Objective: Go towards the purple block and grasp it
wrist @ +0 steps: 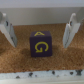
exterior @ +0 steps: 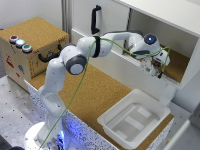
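Note:
In the wrist view a small dark purple block with a yellow letter on its face sits on a cork surface. My gripper is open, and the block lies between the two pale fingers with a gap on each side. The exterior view has the arm stretched into a cork-floored compartment on its right, the gripper low at the compartment's opening. The block itself is hidden there behind the hand.
A white plastic tray stands on the cork table below the compartment. A cork-topped box with several coloured buttons is at the exterior view's left. A black handle is fixed to the compartment's white sliding door.

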Robot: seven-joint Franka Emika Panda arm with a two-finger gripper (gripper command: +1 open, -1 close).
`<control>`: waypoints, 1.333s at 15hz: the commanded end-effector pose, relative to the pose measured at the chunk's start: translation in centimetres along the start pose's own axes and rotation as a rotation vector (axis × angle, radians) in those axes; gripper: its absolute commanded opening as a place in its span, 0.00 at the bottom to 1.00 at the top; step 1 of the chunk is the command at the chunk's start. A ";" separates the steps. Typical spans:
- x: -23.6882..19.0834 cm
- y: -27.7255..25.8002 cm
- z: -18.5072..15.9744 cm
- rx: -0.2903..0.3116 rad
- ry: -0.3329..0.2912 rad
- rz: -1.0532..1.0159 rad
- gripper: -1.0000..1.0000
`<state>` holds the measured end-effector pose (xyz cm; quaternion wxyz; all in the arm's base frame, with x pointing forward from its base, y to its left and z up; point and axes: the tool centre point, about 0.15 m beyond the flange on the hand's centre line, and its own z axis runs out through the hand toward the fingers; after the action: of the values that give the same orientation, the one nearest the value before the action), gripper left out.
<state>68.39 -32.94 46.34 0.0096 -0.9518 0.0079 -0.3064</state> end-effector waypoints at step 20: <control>-16.8 3.4 -10.6 -0.061 -0.132 0.045 0.00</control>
<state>56.67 -37.18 48.13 0.0613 -0.9750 0.0306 -0.2114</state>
